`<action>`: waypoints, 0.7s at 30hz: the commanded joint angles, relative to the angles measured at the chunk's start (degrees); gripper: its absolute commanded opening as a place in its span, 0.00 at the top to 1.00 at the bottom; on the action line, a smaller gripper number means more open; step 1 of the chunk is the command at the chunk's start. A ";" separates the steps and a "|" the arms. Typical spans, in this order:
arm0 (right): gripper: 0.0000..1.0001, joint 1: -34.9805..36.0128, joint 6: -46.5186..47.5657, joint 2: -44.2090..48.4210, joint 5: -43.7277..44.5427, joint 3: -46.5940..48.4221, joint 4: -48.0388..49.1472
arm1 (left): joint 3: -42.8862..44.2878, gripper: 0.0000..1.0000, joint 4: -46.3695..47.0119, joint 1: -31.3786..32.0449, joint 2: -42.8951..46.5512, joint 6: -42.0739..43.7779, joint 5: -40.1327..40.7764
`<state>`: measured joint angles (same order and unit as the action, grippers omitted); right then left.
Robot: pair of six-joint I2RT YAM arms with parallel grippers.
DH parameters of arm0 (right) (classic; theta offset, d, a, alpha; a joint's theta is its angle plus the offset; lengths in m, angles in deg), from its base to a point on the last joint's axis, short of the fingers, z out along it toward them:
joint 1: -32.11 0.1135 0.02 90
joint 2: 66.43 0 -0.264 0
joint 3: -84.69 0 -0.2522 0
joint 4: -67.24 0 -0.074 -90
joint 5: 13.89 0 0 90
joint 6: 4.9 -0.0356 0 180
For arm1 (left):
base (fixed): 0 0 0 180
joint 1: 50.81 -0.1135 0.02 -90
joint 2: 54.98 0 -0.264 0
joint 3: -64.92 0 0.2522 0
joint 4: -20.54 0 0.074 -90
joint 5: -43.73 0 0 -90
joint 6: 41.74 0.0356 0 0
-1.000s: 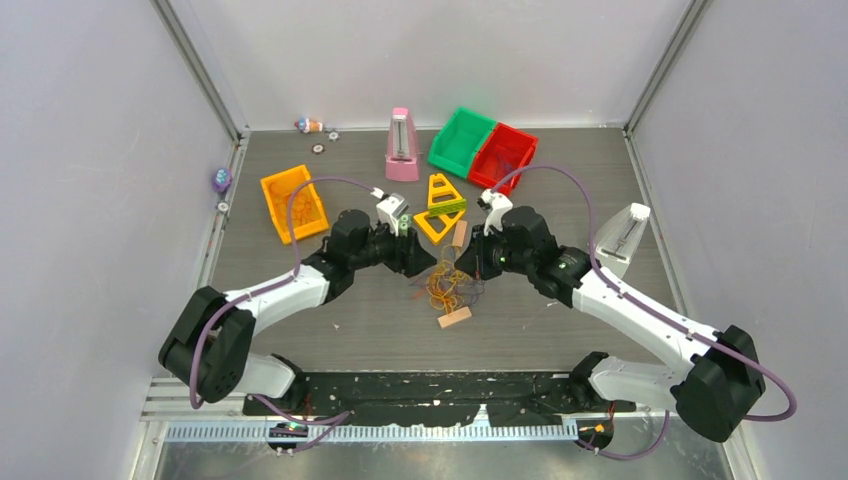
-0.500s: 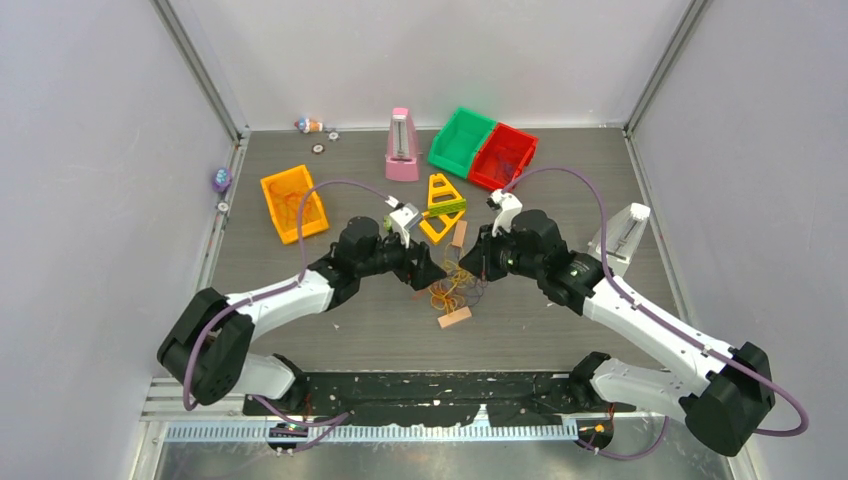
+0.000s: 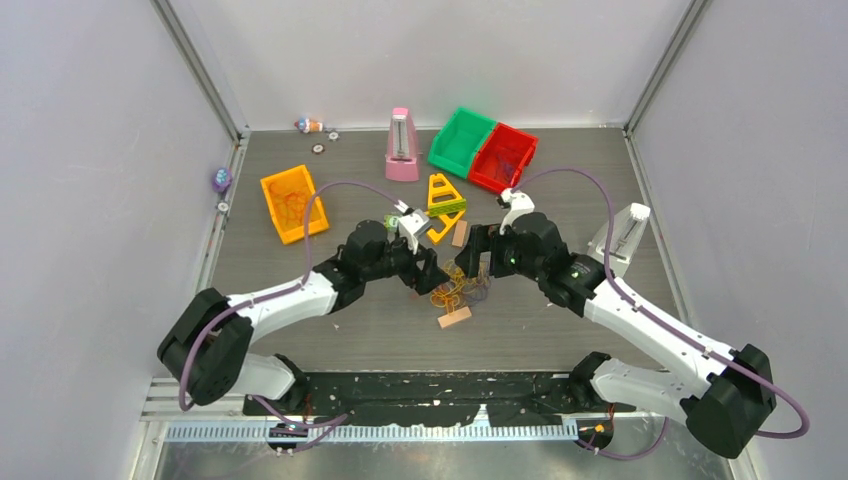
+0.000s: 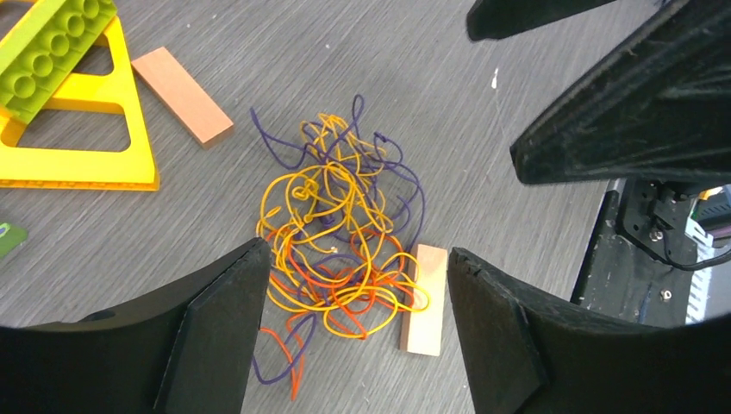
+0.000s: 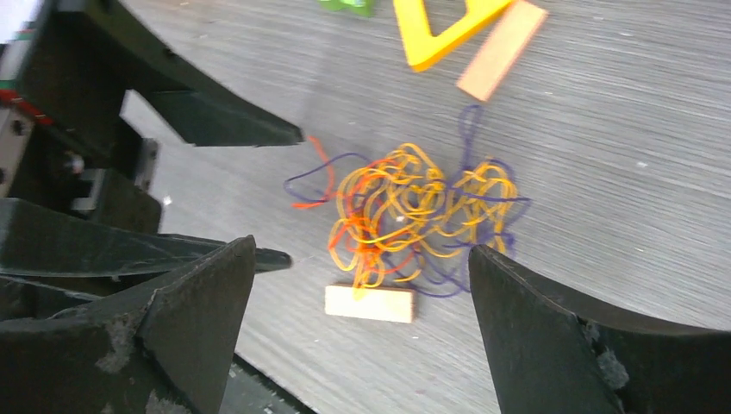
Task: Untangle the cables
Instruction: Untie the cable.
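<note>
Bench (image 3: 380, 335): grey, seen from above, arm bases at the near edge. Left arm (image 3: 290, 295) and right arm (image 3: 640, 320): both reaching inward, converging from either side over the middle of the bench.

Toward the far left corner, an orange bin (image 3: 293, 203); toward the far edge, a green bin (image 3: 461, 141) and a red bin (image 3: 503, 156) side by side. Contents too small to tell. Yellow triangle (image 4: 78, 129): flat on the bench, just beyond the tangle.

Left claw (image 4: 355, 254): wide, holding nothing, one finger to each side of the tangle in its wrist view. Right claw (image 5: 362, 246): equally wide and empty, poised over the same heap from the opposite side. Contact with the bench: cannot tell.

Cables (image 4: 336, 233): a single loose heap about midway between the left and right edges, somewhat nearer the near edge. Yellow loops uppermost, orange-red beneath, purple ends trailing outward. Wooden block (image 4: 425, 297) just beside the heap, toward the near edge.

Progress, as judged from the above: barely begun. No strand visibly laid apart on the bench; all three colours interlooped in one knot. Remaining: a grip on one loose end by either claw, a steadying hold on the heap by the other, a slow pull outward, then the same for every further strand.
</note>
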<state>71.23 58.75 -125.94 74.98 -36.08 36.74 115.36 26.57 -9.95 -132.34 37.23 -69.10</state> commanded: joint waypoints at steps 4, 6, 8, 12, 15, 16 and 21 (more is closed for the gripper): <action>0.03 -3.55 -0.42 0.43 9.36 -2.62 -2.16 | 7.23 0.27 -5.02 0.51 -5.53 0.43 2.23; 0.06 -5.04 -0.62 0.10 9.16 -3.14 -2.11 | 8.95 0.27 -6.32 0.98 -7.61 0.07 2.21; 0.07 -6.01 -0.72 0.02 8.46 -3.86 -1.48 | 12.22 0.27 -9.22 1.30 -10.92 -0.76 1.83; 0.07 -7.01 -0.55 -0.14 8.13 -4.83 -0.13 | 20.28 0.28 -15.68 1.48 -18.49 -3.97 -2.43; 0.05 -7.30 -0.01 -1.64 8.36 -5.56 0.52 | 21.52 0.32 -15.84 1.66 -20.80 -5.72 -4.59; 0.04 -7.47 0.29 -2.13 8.21 -5.70 1.17 | 21.87 0.34 -15.92 1.74 -21.35 -5.96 -4.55; 0.04 -7.77 3.72 -9.01 5.37 -4.11 2.60 | 24.41 0.72 -19.46 1.78 -23.52 -5.21 -5.83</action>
<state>63.75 59.43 -130.35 81.91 -41.83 36.13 136.56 10.22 -8.55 -155.01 31.92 -71.77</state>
